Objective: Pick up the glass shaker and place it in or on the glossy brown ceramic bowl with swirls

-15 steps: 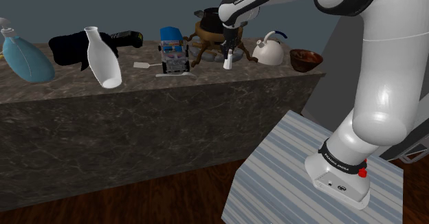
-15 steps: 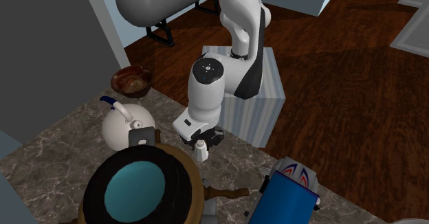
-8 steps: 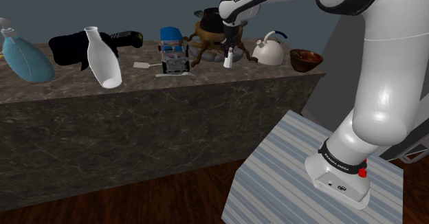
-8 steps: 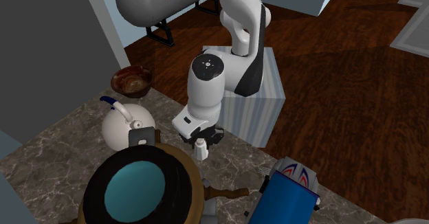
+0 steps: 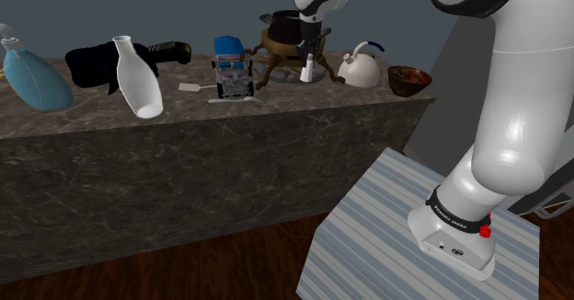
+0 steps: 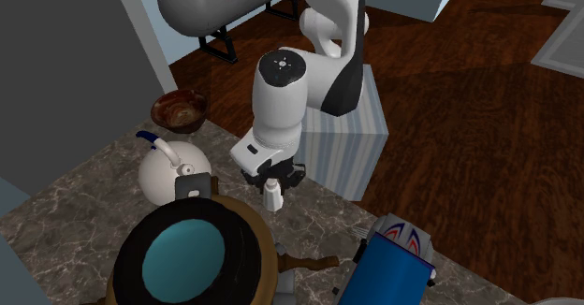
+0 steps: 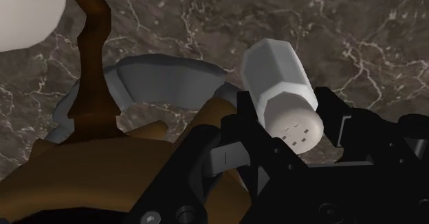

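Observation:
A small pale faceted shaker (image 5: 310, 68) with a perforated cap hangs just above the dark marble counter (image 5: 276, 114), clasped by my black gripper (image 5: 310, 55). In the wrist view the fingers (image 7: 251, 143) press on both sides of the shaker (image 7: 282, 95), and my gripper (image 7: 299, 130) is shut on it. From above, the shaker (image 6: 272, 196) sits under the hand (image 6: 271, 176). The glossy brown bowl (image 5: 409, 79) stands at the counter's end on the shoulder view's right, beyond the kettle; the same bowl (image 6: 181, 111) has a swirled inside.
A white kettle (image 5: 359, 70) stands between the shaker and the bowl. Close behind the gripper is a brown legged stand carrying a black pot (image 5: 281, 31). A toy truck (image 5: 232, 68), a white vase (image 5: 138, 77) and a blue bottle (image 5: 32, 77) lie further along the counter.
The gripper has risen and shifted slightly toward the kettle, lifting the shaker off the counter. Everything else stays put.

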